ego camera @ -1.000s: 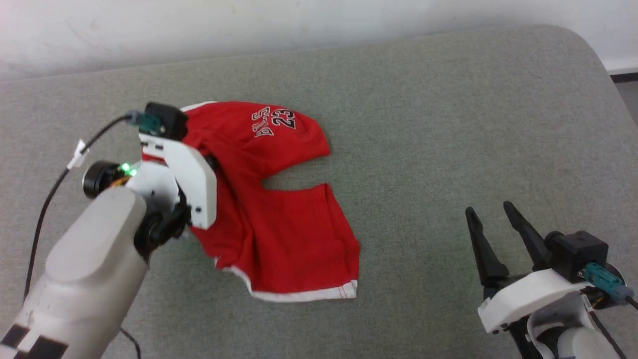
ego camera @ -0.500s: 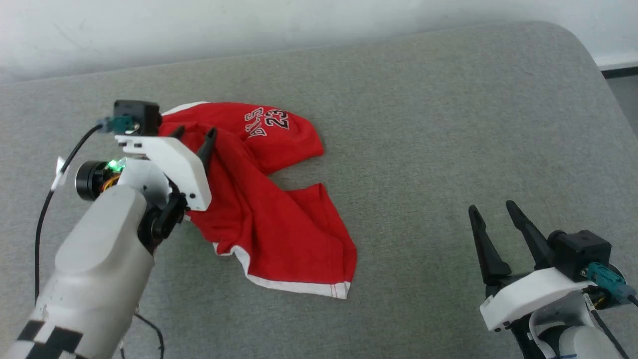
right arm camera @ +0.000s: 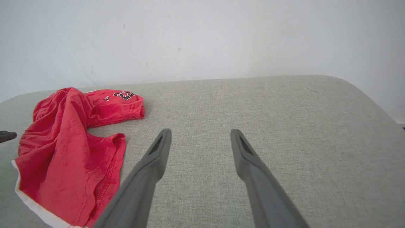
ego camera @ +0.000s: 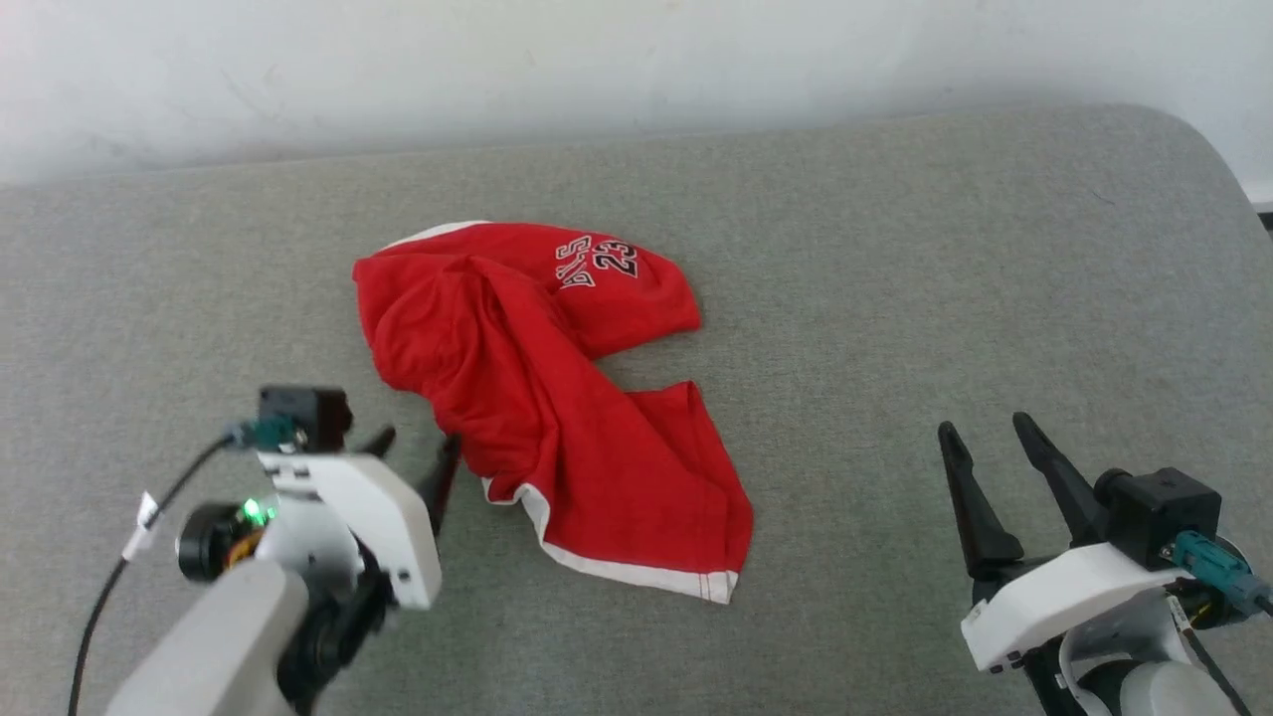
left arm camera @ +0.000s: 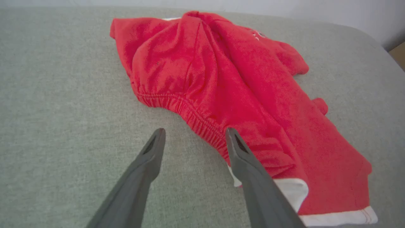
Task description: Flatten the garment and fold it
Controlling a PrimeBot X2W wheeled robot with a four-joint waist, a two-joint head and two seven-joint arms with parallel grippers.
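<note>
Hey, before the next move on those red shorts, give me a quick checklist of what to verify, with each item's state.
1. Left pincer open and empty: ok.
2. Right pincer open, over bare grey fabric surface: ok.
3. Red fabric shorts with white trim lying flat: not ok, bunched and twisted.
4. Gathered elastic waistband reachable ahead of left pincer: ok.
5. Left pincer clear of the fabric: ok.
6. Shorts wholly on the surface: ok.

Pointing the right gripper (right arm camera: 200, 131), two long dark fingers spread wide and clasping nothing, out over a pale grey woven fabric surface (right arm camera: 269, 107). Showing, well off to the left, red soft-fabric shorts (right arm camera: 69, 152) with a white hem stripe and a "23" print, lying crumpled on that surface before a plain white wall (right arm camera: 202, 38).
</note>
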